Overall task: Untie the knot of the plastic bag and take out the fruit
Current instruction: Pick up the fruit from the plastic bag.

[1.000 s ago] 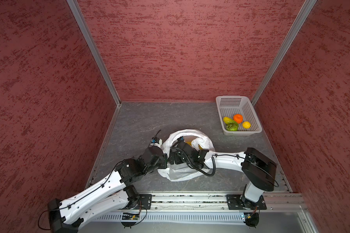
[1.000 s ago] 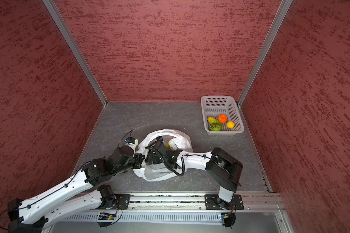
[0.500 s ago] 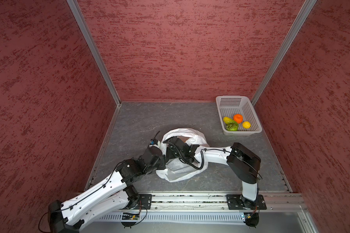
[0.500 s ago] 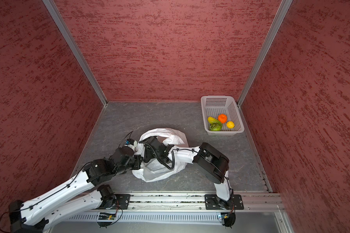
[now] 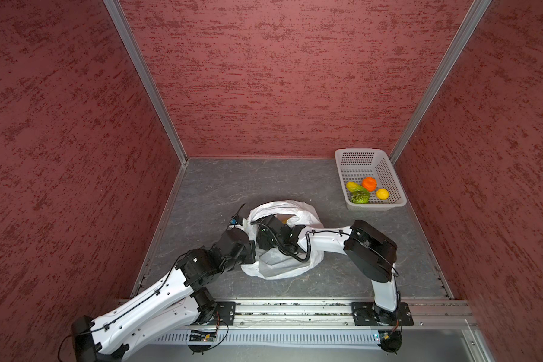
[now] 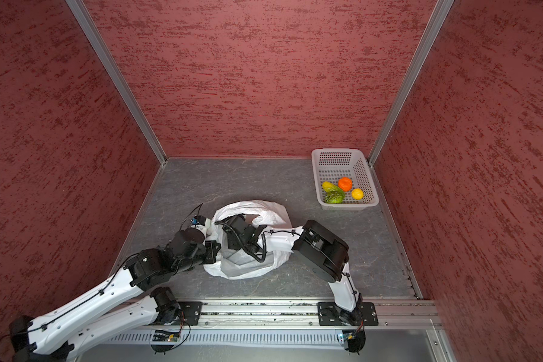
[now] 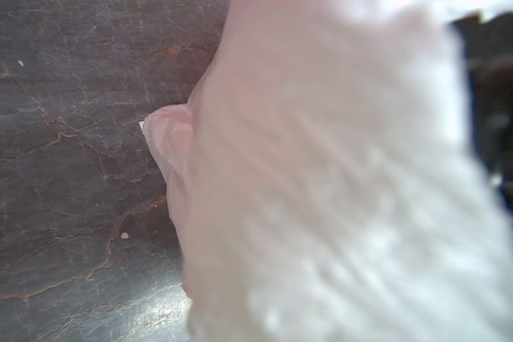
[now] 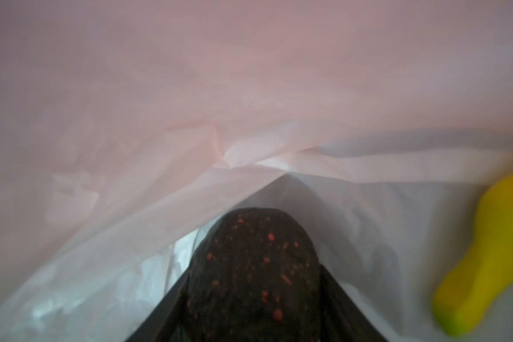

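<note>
The white plastic bag [image 5: 282,266] [image 6: 248,266] lies open-mouthed in the middle of the grey floor. My left gripper [image 5: 250,247] [image 6: 215,250] is shut on the bag's left edge. In the left wrist view, blurred bag film [image 7: 308,177] covers its jaws. My right gripper [image 5: 270,227] [image 6: 237,227] reaches inside the bag. In the right wrist view, this gripper [image 8: 253,284] has both fingers against a dark, red-speckled fruit [image 8: 255,242]. A yellow fruit [image 8: 492,257] lies beside it in the bag. The knot is out of view.
A white perforated basket [image 5: 358,152] [image 6: 336,153] stands at the back right corner. It holds an orange fruit [image 5: 369,183], a yellow one [image 5: 382,194] and a green one [image 5: 359,196]. Red walls enclose the floor, and a metal rail [image 5: 295,308] runs along the front.
My right arm has pushed leftwards, deeper into the bag, and its jaws have narrowed onto the dark fruit. The left gripper has stayed shut at the bag's edge.
</note>
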